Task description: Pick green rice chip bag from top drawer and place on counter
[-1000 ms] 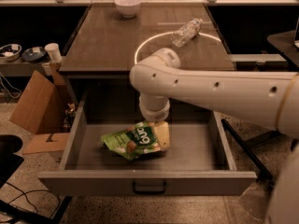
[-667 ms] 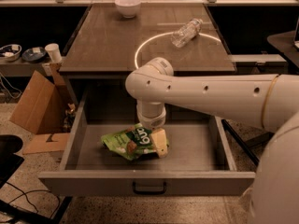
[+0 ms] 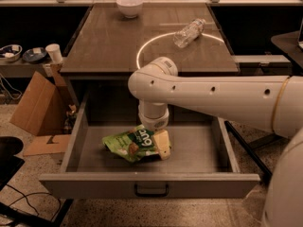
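The green rice chip bag lies crumpled on the floor of the open top drawer, left of its middle. My gripper hangs down from the white arm into the drawer and sits at the bag's right end, touching it. The arm's elbow is right above the gripper. The counter with its pale circle line is above the drawer, behind the arm.
A clear plastic bottle lies on the counter across the circle's line, and a white bowl stands at its far edge. A cardboard box leans on the floor to the left of the drawer. A cup stands on a low shelf at the left.
The arm has shifted a little to the left over the drawer. The gripper stays down at the bag's right end and the bag has not visibly moved.
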Available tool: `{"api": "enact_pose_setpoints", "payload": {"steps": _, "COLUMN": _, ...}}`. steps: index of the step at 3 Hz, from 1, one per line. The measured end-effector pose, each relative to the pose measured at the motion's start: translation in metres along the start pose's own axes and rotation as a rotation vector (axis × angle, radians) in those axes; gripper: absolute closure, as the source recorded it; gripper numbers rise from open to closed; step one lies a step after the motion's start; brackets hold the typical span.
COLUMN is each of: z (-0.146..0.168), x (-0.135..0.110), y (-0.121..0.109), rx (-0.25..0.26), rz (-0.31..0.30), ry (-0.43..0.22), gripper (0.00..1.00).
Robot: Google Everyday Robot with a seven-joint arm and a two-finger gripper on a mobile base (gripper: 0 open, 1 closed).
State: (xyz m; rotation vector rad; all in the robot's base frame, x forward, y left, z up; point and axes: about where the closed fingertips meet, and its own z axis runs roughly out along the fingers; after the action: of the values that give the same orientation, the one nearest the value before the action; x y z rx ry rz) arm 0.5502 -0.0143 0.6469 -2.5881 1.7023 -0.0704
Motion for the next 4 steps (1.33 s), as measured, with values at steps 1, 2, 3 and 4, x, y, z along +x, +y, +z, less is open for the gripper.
{"api": "enact_pose_setpoints", "payload": {"steps": 1, "z": 0.008, "x": -0.024, "y": -0.007, "rx": 0.013, "rz": -0.050, "ry": -0.087, "gripper": 0.17}}
{"api": "enact_pose_setpoints", "payload": {"steps": 2, "z": 0.026, "x": -0.056, "y": -0.018, "rx": 0.011, "rz": -0.107, "ry": -0.188, "gripper": 0.41}}
{"api": "enact_pose_setpoints", "payload": {"steps": 3, "z": 0.033, "x": -0.073, "y": -0.023, "rx": 0.002, "rz": -0.138, "ry": -0.237, "gripper": 0.64}}
{"api": "enact_pose_setpoints", "payload": {"steps": 4, "z": 0.033, "x": -0.073, "y": -0.023, "rx": 0.002, "rz": -0.138, "ry": -0.237, "gripper": 0.87}}
